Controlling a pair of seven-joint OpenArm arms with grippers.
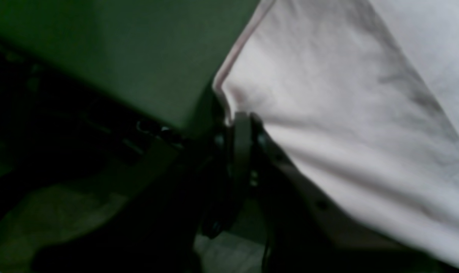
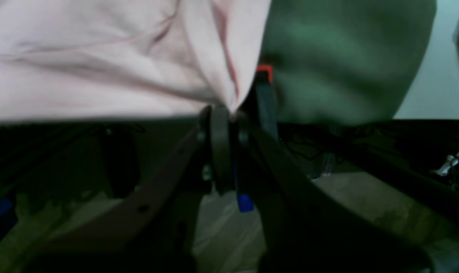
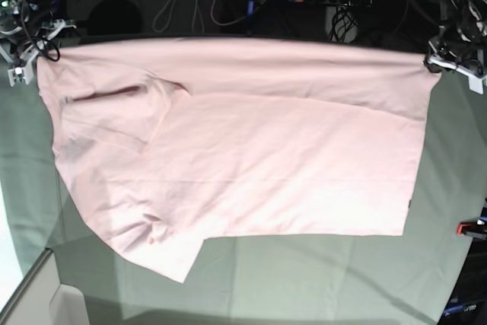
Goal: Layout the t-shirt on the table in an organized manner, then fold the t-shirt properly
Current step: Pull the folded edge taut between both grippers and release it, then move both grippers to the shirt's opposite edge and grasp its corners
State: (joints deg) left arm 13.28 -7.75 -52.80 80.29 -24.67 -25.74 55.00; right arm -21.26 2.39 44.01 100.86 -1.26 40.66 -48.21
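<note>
Laying-out step in hand, folding not begun, as I judge it: the t-shirt (image 3: 243,157) is stretched wide between both arms along the far edge of the table (image 3: 304,279), pale pink, plain side up, no lettering visible. In the base view the right gripper (image 3: 30,51) sits at about 10 o'clock on the shirt's far corner, the left gripper (image 3: 449,62) at about 2 o'clock on the opposite far corner. Left wrist view: left gripper (image 1: 241,119) fingers pinched together on a hemmed corner of the t-shirt (image 1: 347,113), cloth fanning away toward 2 o'clock. Right wrist view: right gripper (image 2: 226,112) clenched on a bunched corner of the t-shirt (image 2: 100,68), creases radiating toward 10 o'clock; a red-and-black clamp (image 2: 265,91) just behind it at 1 o'clock. Most of the body lies flat on the grey-green cover, but one sleeve (image 3: 114,112) is folded over onto the body at 9 o'clock, and a flap (image 3: 171,253) sticks out askew at 7 o'clock, so the layout is not tidy yet. Far hem looks to hang at or past the table's edge; cannot tell for certain. Next move likely calls for letting go of both corners where they are, then straightening the sleeve and flap before any fold.
</note>
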